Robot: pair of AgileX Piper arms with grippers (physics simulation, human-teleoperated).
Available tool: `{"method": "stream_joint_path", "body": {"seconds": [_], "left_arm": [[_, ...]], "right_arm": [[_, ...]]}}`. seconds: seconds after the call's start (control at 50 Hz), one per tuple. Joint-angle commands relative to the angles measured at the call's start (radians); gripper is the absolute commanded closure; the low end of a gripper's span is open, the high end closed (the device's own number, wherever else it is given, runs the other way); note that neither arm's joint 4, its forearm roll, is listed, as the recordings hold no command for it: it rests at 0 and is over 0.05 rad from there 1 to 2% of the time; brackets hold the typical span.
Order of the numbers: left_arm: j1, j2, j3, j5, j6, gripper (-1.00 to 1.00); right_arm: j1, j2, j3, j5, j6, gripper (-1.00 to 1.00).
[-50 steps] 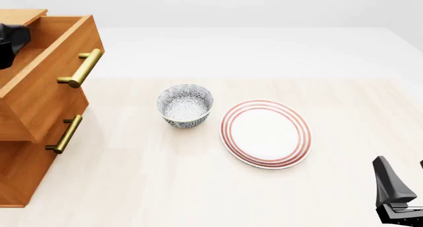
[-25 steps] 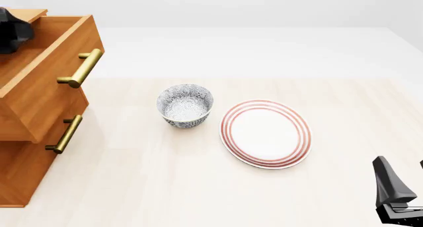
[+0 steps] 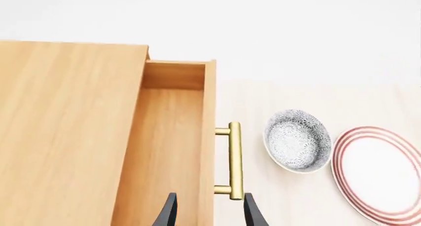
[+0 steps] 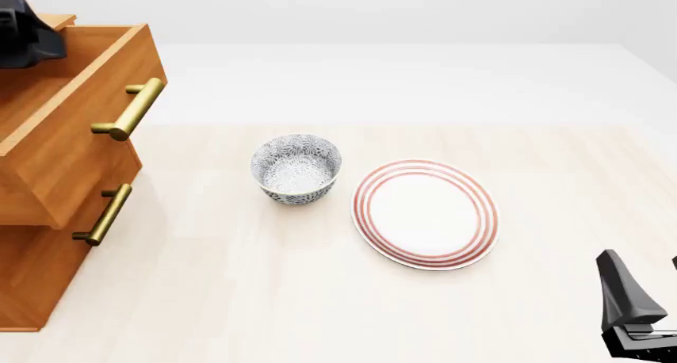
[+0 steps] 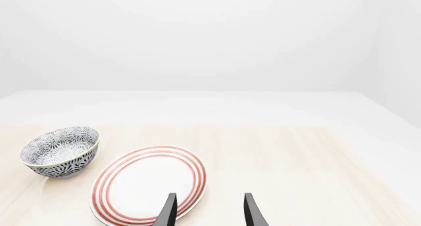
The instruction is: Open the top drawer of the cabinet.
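Observation:
The cabinet stands at the table's left edge, orange-brown wood. Its top drawer is pulled out, and the inside shows bare. The brass bar handle sticks out from the drawer front. My left gripper hovers above the drawer's front edge, open, holding nothing, with the handle just ahead of one fingertip. In the front view only the left arm's black body shows, over the cabinet's top. My right gripper is open and low at the near right, far from the cabinet.
A patterned bowl sits mid-table, with a red-ringed white plate to its right. Below the top drawer is a lower drawer front with its own brass handle. In the right wrist view the bowl and plate lie ahead.
The left arm has risen and drawn back over the cabinet. The drawer, bowl, plate and right arm have not moved.

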State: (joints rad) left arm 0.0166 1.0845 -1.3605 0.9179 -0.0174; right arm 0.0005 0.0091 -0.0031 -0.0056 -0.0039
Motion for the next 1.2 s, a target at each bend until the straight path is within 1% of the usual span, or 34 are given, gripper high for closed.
{"method": "stream_joint_path", "body": {"seconds": [0.02,0.1,0.12,0.14,0.3,0.34,0.38,0.44,0.56,0.58,0.72,0.92,1.0,1.02,1.2], "left_arm": [[-0.011,0.019,-0.043,0.072,-0.021,-1.0],[-0.027,0.021,-0.043,0.084,-0.031,-1.0],[-0.024,0.026,-0.036,0.091,-0.02,-1.0],[-0.04,0.024,-0.042,0.089,-0.042,-1.0],[-0.036,0.026,-0.044,0.117,-0.021,-1.0],[-0.027,0.02,-0.046,0.122,-0.024,-1.0],[-0.036,0.019,-0.046,0.124,-0.032,-1.0],[-0.023,0.01,-0.045,0.128,-0.027,-1.0],[-0.025,0.004,0.001,0.096,-0.041,-1.0],[-0.036,0.006,0.009,0.089,-0.053,-1.0],[-0.044,0.015,0.051,0.049,-0.059,-1.0],[-0.053,0.032,0.088,0.005,-0.076,-1.0],[-0.04,0.03,0.102,-0.009,-0.071,-1.0],[-0.027,0.031,0.109,-0.011,-0.06,-1.0],[-0.03,0.035,0.145,-0.039,-0.063,-1.0]], "right_arm": [[0.0,0.0,0.0,0.0,0.0,-1.0],[0.0,0.0,0.0,0.0,0.0,-1.0],[0.0,0.0,0.0,0.0,0.0,-1.0],[0.0,0.0,0.0,0.0,0.0,-1.0],[0.0,0.0,0.0,0.0,0.0,-1.0],[0.0,0.0,0.0,0.0,0.0,-1.0],[0.0,0.001,0.0,0.0,0.0,-1.0],[0.0,0.0,0.0,0.0,0.0,-1.0],[0.0,0.0,0.0,0.0,0.0,-1.0],[0.0,0.0,0.0,0.0,0.0,-1.0],[0.0,0.0,0.0,0.0,0.0,-1.0],[0.0,0.0,0.0,0.0,0.0,-1.0],[0.0,0.0,0.0,0.0,0.0,-1.0],[0.0,0.0,0.0,0.0,0.0,-1.0],[0.0,0.0,0.0,0.0,0.0,-1.0]]}}
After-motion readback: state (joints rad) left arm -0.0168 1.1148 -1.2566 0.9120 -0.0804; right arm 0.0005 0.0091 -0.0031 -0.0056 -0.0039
